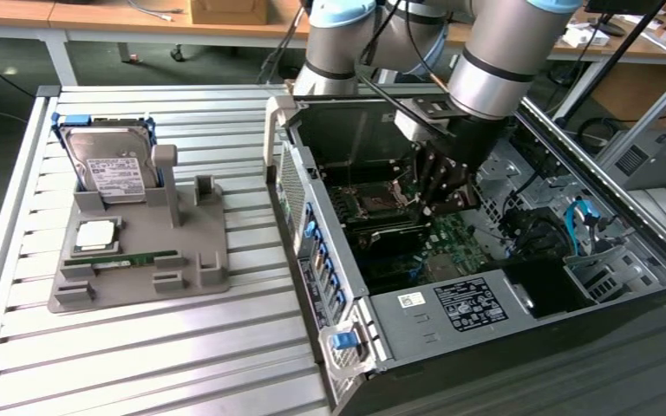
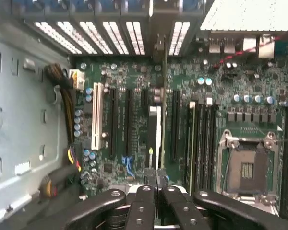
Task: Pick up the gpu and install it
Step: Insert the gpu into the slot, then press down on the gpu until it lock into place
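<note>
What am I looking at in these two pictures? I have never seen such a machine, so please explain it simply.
This is a robot arm working inside an open computer case that lies on a slatted metal table. The exterior view comes from a camera off to the side. The wrist view comes from a camera on the arm's wrist, looking past its pincer into the case.

The pincer is shut on the gpu, a thin card seen edge-on, held over the long slots of the green motherboard. In the exterior view the pincer is down inside the case.

Beside the case, toward the exterior view's left, a grey holder keeps spare parts: a silver hard drive standing up, a square silver chip and a slim green memory stick.
</note>
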